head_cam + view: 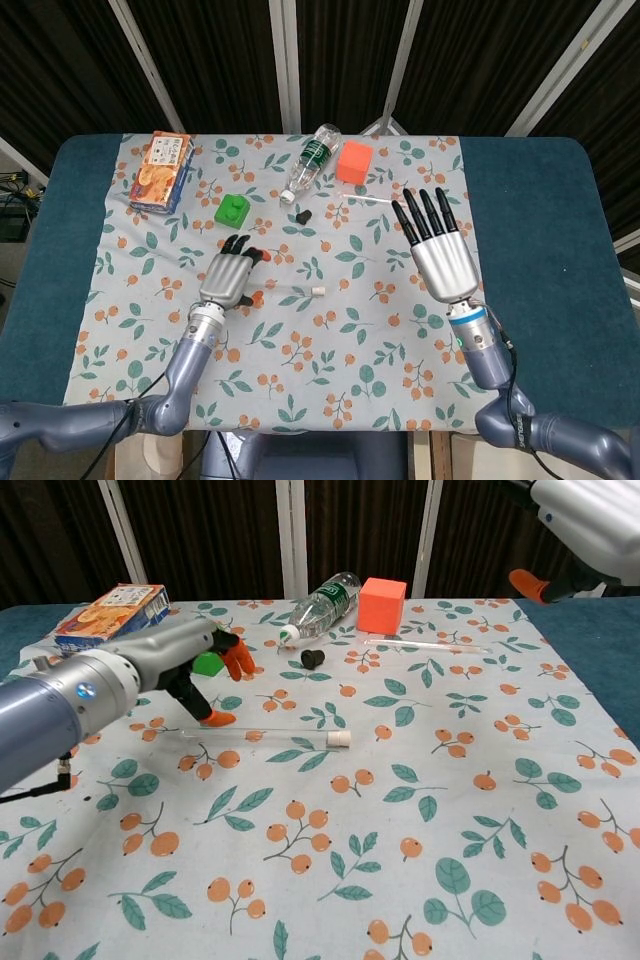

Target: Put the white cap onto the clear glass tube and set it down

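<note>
Head view, from my remote station: the clear glass tube (285, 291) lies flat on the leaf-and-berry cloth (330, 360) a little left of frame centre, its white cap (318, 291) seated on the right-hand end. In the chest view the tube (262, 737) reads as a thin, nearly see-through rod running left to right across the middle left of the frame, with the cap (339, 738) a small pale plug at its tip. I can see nothing touching it.

My left hand (227, 277) sits just left of the tube's bare end, released, its orange-tipped fingers (237, 660) loosely spread and holding nothing; in the chest view the left hand (190, 660) hovers above and behind the tube, apart from it. My right hand (438, 250) stands at right of centre in the head view, palm flat, dark fingers (425, 212) splayed and pointing toward the top of the frame, gripping nothing; the chest view catches only its edge at the upper right corner.

Toward the top of the bench (540, 230) are a snack box (162, 172) at upper left, a green block (235, 211), a plastic bottle (311, 160) on its side, an orange cube (354, 162) and a small black cap (303, 215). A second clear tube (425, 643) lies just in front of the cube.
</note>
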You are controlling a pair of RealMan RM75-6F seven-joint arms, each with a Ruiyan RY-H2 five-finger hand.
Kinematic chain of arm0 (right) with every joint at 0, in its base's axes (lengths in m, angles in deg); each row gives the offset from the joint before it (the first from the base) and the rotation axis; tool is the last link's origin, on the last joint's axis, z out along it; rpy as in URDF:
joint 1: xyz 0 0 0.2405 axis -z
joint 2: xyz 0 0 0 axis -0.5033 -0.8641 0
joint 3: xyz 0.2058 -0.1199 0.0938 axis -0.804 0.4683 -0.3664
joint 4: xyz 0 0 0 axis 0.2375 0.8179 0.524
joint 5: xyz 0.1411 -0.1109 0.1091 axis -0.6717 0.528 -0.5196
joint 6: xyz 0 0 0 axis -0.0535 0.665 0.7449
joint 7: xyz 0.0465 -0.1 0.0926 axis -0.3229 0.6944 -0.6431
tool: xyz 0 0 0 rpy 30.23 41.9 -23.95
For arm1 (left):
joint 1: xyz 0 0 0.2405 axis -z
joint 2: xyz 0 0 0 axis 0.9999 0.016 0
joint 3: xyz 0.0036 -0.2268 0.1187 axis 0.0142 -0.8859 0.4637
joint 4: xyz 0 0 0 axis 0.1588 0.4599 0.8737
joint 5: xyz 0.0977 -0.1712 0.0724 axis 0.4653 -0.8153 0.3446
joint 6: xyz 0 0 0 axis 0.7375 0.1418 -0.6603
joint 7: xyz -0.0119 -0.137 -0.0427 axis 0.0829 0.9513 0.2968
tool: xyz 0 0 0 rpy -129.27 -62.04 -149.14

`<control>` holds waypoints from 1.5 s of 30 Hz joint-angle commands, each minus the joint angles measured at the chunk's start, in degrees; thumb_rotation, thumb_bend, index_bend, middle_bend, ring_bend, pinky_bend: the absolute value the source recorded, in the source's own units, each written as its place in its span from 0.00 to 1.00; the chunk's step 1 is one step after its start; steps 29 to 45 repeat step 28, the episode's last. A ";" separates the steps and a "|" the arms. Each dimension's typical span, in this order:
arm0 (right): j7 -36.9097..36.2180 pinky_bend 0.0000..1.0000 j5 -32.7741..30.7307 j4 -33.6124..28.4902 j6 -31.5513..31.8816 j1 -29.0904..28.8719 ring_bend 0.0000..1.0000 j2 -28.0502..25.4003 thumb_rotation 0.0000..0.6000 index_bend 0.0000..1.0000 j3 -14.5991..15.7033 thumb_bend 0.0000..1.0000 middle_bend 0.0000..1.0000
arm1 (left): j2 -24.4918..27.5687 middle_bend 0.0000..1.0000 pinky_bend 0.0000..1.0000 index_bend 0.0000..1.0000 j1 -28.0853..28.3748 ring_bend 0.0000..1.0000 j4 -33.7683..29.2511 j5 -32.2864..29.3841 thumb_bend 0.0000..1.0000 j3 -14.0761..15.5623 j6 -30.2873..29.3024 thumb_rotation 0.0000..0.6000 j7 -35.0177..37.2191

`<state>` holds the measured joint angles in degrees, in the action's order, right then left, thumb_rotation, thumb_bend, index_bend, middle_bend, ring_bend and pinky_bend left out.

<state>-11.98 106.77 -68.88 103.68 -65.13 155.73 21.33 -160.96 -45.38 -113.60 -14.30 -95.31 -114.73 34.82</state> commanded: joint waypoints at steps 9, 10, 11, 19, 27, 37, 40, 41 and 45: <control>-15.73 0.00 -3.00 -16.78 3.02 13.69 0.00 -14.44 1.00 0.00 8.52 0.27 0.00 | 18.02 0.08 0.00 0.09 -13.11 0.00 -12.30 17.82 0.07 10.48 -13.96 1.00 6.64; -17.20 0.00 -3.25 -17.33 3.06 14.76 0.00 -15.60 1.00 0.00 9.32 0.26 0.00 | 19.31 0.07 0.00 0.09 -14.69 0.00 -12.75 19.42 0.07 11.79 -15.48 1.00 7.82; -18.64 0.00 -3.24 -17.64 3.24 15.83 0.00 -16.65 1.00 0.00 10.18 0.26 0.00 | 20.41 0.07 0.00 0.09 -16.17 0.00 -12.98 20.85 0.07 12.98 -16.90 1.00 9.02; -26.32 0.00 1.32 -14.33 8.91 23.56 0.00 -22.09 1.00 0.00 15.39 0.25 0.00 | 26.87 0.06 0.00 0.07 -27.99 0.00 -11.10 29.78 0.07 21.07 -28.27 1.00 18.38; -29.75 0.00 2.46 -11.57 13.09 27.42 0.00 -22.11 1.00 0.00 15.12 0.25 0.00 | 30.24 0.05 0.00 0.06 -32.86 0.00 -8.81 32.94 0.06 21.76 -33.02 1.00 23.02; -29.92 0.00 2.43 -11.30 13.05 27.59 0.00 -22.02 1.00 0.00 15.09 0.25 0.00 | 30.48 0.05 0.00 0.06 -33.22 0.00 -8.54 32.82 0.06 21.83 -32.99 1.00 23.35; -29.92 0.00 2.43 -11.30 13.05 27.59 0.00 -22.02 1.00 0.00 15.09 0.25 0.00 | 30.48 0.05 0.00 0.06 -33.22 0.00 -8.54 32.82 0.06 21.83 -32.99 1.00 23.35; -29.92 0.00 2.43 -11.30 13.05 27.59 0.00 -22.02 1.00 0.00 15.09 0.25 0.00 | 30.48 0.05 0.00 0.06 -33.22 0.00 -8.54 32.82 0.06 21.83 -32.99 1.00 23.35; -29.92 0.00 2.43 -11.30 13.05 27.59 0.00 -22.02 1.00 0.00 15.09 0.25 0.00 | 30.48 0.05 0.00 0.06 -33.22 0.00 -8.54 32.82 0.06 21.83 -32.99 1.00 23.35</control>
